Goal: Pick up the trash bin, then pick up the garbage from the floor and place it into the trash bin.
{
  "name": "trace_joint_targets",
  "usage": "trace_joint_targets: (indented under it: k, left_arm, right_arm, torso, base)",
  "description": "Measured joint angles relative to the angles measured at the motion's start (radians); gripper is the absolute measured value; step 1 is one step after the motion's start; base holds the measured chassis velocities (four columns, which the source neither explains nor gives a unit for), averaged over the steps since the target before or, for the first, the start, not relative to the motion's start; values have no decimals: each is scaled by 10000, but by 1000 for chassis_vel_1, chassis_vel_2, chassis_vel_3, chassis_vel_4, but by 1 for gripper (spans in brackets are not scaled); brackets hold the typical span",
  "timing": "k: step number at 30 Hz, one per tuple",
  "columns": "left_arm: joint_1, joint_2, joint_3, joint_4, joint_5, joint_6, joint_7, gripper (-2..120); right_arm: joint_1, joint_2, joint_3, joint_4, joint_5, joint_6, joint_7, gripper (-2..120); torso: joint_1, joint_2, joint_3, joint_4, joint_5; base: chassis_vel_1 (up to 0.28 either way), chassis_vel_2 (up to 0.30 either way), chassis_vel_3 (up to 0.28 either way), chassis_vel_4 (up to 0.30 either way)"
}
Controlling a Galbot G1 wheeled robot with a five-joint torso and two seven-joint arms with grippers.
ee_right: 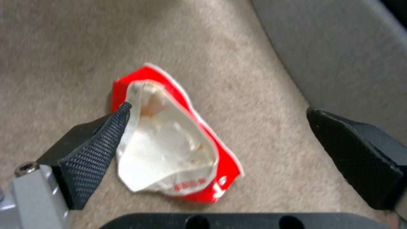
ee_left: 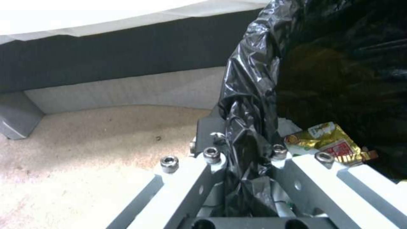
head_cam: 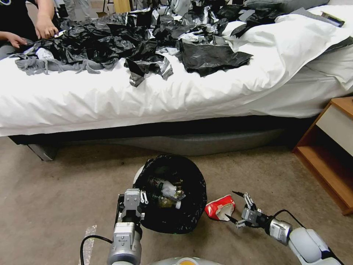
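- Carpeted floor, bed behind.
- Left pincer: clamped on trash bin rim, bagged litter inside.
- Red-white packet: on floor, just ahead of right pincer, jaws wide, neither pad touching it yet.

Bin, black-lined, held off the floor before the bed, holding bottles and wrappers. Left gripper clamps the bin's near-left rim. A red-white packet lies just right of the bin. Right gripper, fingers spread, sits at the packet's right edge.
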Motion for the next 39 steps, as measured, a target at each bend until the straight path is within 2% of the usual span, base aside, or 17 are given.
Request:
trace_joint_targets:
  k: [16,19,22,25,26,31,32,34,35,38,39]
  left_arm:
    - [73,-26,14,-75,99,0,1,2]
    - [81,-37,-20,-83,103,0,1,2]
    - [78,-58,-28,-83,106,0,1,2]
    - [48,-81,-28,-70,113,1,0,2]
    - [48,-81,-28,-70,113,1,0,2]
    - [22,-83,-27,-49,112,9,-2,2]
    - [22,-83,-27,-49,112,9,-2,2]
    - [29,-72,-41,-48,104,10,-2,2]
    - [29,-72,-41,-48,104,10,-2,2]
    - [18,-61,-47,-58,96,18,-3,2]
    - [18,-61,-47,-58,96,18,-3,2]
  right_arm:
    - [1264,1093,-519,-2213,-537,79,914,100]
    - [1534,1234,-617,-2653,-583,141,996,97]
    - [1659,1276,-676,-2835,-617,205,1007,90]
    - [1633,1297,-766,-2858,-530,209,1003,77]
    - [1633,1297,-766,-2858,-530,209,1003,77]
    - [1538,1371,-839,-2870,-390,194,1003,53]
    - [1538,1371,-839,-2870,-390,194,1003,53]
    - [1517,1389,-840,-2870,-368,179,1011,43]
    - [1517,1389,-840,-2870,-368,179,1011,43]
    - [1499,1356,-840,-2775,-300,139,1031,28]
    - [1499,1356,-840,-2775,-300,139,1031,28]
  torso:
    - [0,0,0,1,0]
    - [0,0,0,1,-1]
    - [0,0,0,1,-2]
    - [0,0,0,0,-2]
    - [0,0,0,0,-2]
    - [0,0,-1,1,-3]
    - [0,0,-1,1,-3]
    - [-1,0,-1,0,-2]
    - [-1,0,-1,0,-2]
    - [0,0,0,0,-1]
    - [0,0,0,0,-1]
  base:
    - [0,0,0,0]
    - [0,0,0,0]
    - [0,0,0,0]
    - [0,0,0,0]
    - [0,0,0,0]
    - [0,0,0,0]
    - [0,0,0,0]
    - [0,0,0,0]
    - [0,0,0,0]
    - [0,0,0,0]
    - [0,0,0,0]
